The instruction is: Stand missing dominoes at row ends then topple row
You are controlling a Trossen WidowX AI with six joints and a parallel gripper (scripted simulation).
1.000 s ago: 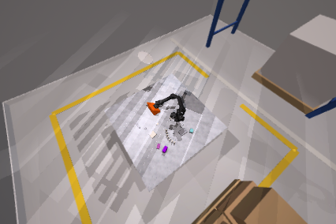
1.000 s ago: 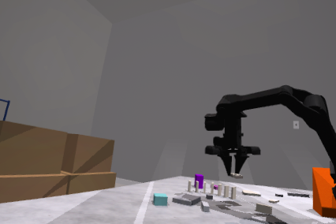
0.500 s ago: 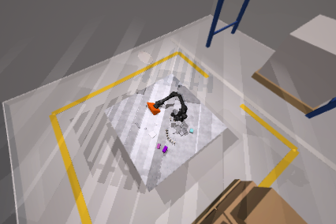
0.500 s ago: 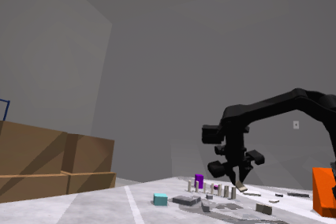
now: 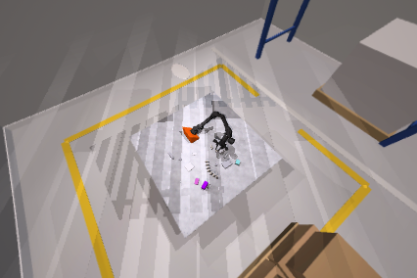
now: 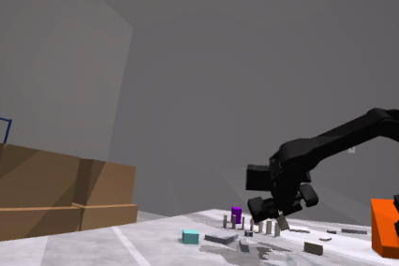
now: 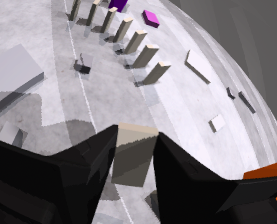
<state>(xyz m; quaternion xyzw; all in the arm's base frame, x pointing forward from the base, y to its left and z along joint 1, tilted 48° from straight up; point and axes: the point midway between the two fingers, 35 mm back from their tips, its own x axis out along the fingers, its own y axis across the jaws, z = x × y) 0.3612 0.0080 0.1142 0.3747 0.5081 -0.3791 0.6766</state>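
My gripper [image 7: 137, 133] [image 6: 278, 216] [image 5: 220, 146] is shut on a tan domino [image 7: 133, 160] [image 6: 282, 222] and holds it tilted between the black fingers, low over the grey mat. The row of standing tan dominoes [image 7: 124, 37] [image 6: 251, 227] [image 5: 211, 169] runs away from me in the wrist view. Its nearest domino [image 7: 156, 72] stands a short way ahead and to the right of the held one. The held domino's bottom edge shows between the fingers.
A small grey cube [image 7: 84, 62] and a grey slab [image 7: 11, 70] [image 6: 220, 238] lie left of the row. A white flat plate [image 7: 198, 65] and small flat pieces [image 7: 217, 122] lie to its right. Purple blocks [image 7: 150, 17] [image 6: 236, 214], a cyan block [image 6: 190, 236] and the orange arm base [image 6: 385, 229] are nearby.
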